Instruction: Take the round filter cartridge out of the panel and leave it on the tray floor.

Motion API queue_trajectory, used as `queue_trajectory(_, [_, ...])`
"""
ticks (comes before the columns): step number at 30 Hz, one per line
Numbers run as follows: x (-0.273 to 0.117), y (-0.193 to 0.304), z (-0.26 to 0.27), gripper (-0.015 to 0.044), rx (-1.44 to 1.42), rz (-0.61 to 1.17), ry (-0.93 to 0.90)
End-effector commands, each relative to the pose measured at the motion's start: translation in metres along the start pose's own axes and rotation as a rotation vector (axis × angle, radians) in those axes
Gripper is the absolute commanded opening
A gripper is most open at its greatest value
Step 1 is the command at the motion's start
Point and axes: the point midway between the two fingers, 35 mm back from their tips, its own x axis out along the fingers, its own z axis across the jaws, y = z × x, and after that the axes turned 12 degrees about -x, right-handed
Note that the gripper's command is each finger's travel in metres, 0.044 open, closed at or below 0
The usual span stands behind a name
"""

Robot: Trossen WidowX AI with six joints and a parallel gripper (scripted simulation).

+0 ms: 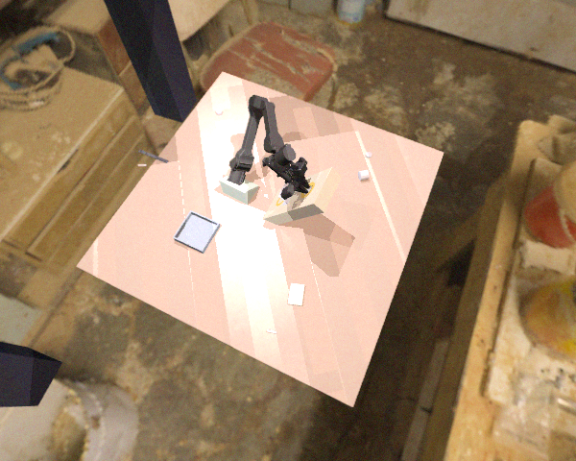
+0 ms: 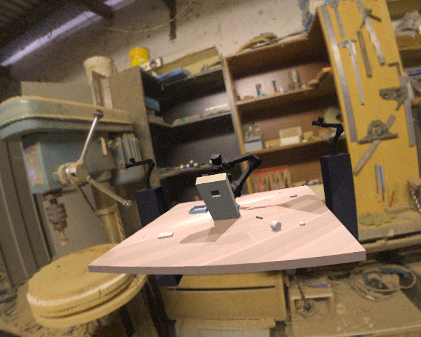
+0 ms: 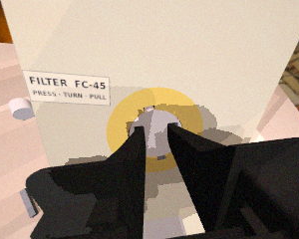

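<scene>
The service panel (image 1: 323, 185) (image 2: 222, 203) (image 3: 189, 50) is a cream block leaning on the table, labelled "FILTER FC-45, PRESS · TURN · PULL" (image 3: 67, 87). The round grey filter cartridge (image 3: 156, 119) sits in the panel face inside a yellow ring (image 3: 120, 124). My gripper (image 1: 291, 190) (image 3: 154, 128) is pressed against the cartridge face with its fingers narrow, and the cartridge's middle strip shows between the two tips. In the exterior view the panel hides the gripper. The tray (image 1: 182, 226) (image 2: 198, 209) is a shallow square with a blue-grey rim. It lies flat on the table, to the left of the arm's base.
A small white cylinder (image 1: 363, 174) (image 2: 276, 225) (image 3: 21, 109) lies beside the panel. A white flat card (image 1: 296, 293) (image 2: 165, 235) lies near the table's front. The arm's base block (image 1: 238, 190) stands next to the panel. Dark blue posts (image 1: 149, 54) (image 2: 337, 188) stand at the table's edges.
</scene>
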Motion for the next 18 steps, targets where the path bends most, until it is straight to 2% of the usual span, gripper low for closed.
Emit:
queue_trajectory(1, [0.0008, 0.0002, 0.0002, 0.0054, -0.002, 0.002, 0.002])
queue_trajectory(4, [0.0008, 0.0002, 0.0002, 0.0000, -0.002, 0.002, 0.002])
queue_trajectory(8, [0.0025, 0.0007, 0.0002, 0.0000, 0.037, 0.005, 0.002])
queue_trajectory(18, [0.0063, 0.0016, 0.0003, 0.0000, 0.368, 0.009, 0.004])
